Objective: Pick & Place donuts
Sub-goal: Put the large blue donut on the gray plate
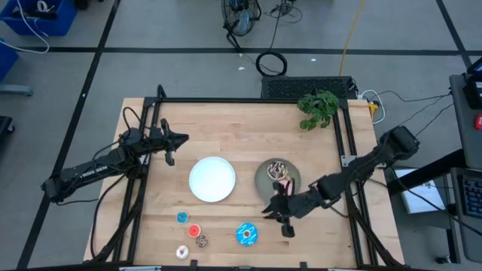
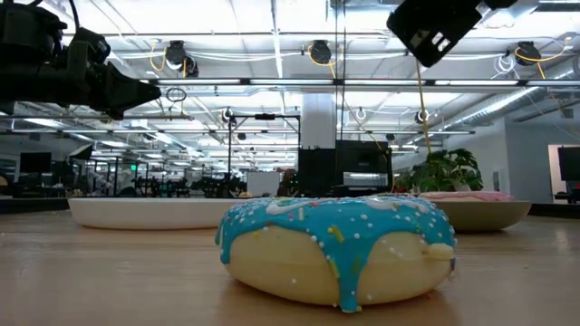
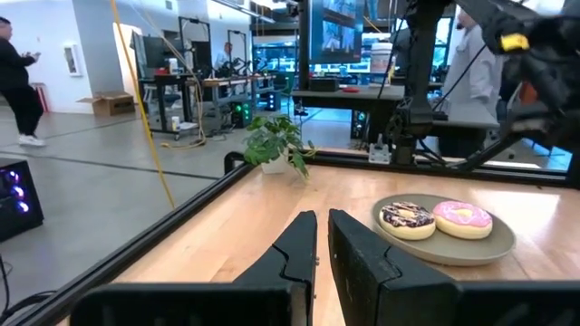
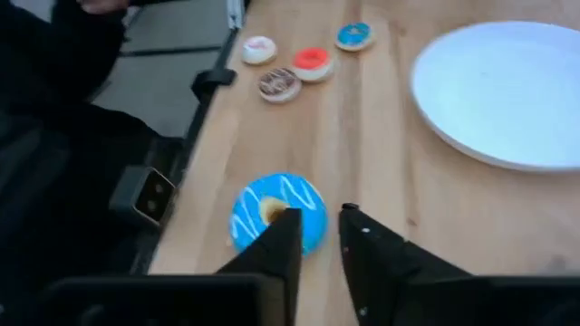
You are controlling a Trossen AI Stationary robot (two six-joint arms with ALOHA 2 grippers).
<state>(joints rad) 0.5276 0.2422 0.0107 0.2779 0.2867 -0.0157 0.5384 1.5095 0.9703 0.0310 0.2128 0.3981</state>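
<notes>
The blue sprinkled donut (image 1: 246,233) (image 2: 340,249) (image 4: 276,210) lies flat on the table near its front edge. The brown drizzled donut (image 3: 407,219) and the pink donut (image 3: 463,218) lie side by side on the grey plate (image 1: 265,181). Tiny blue (image 1: 181,217), red (image 1: 193,230), brown (image 1: 202,240) and white (image 1: 181,252) donuts lie at the front left. My right gripper (image 1: 265,210) (image 4: 319,222) hovers above the table between the grey plate and the blue donut, slanting down toward that donut. It is shut to a narrow gap with nothing in it. My left gripper (image 1: 181,139) (image 3: 323,222) waits shut and level at the left.
A bare white plate (image 1: 212,179) (image 4: 507,91) sits mid-table, left of the grey plate. A small potted plant (image 1: 318,108) stands at the far right corner. Dark frame rails run along the table's sides. People stand in the room beyond the table.
</notes>
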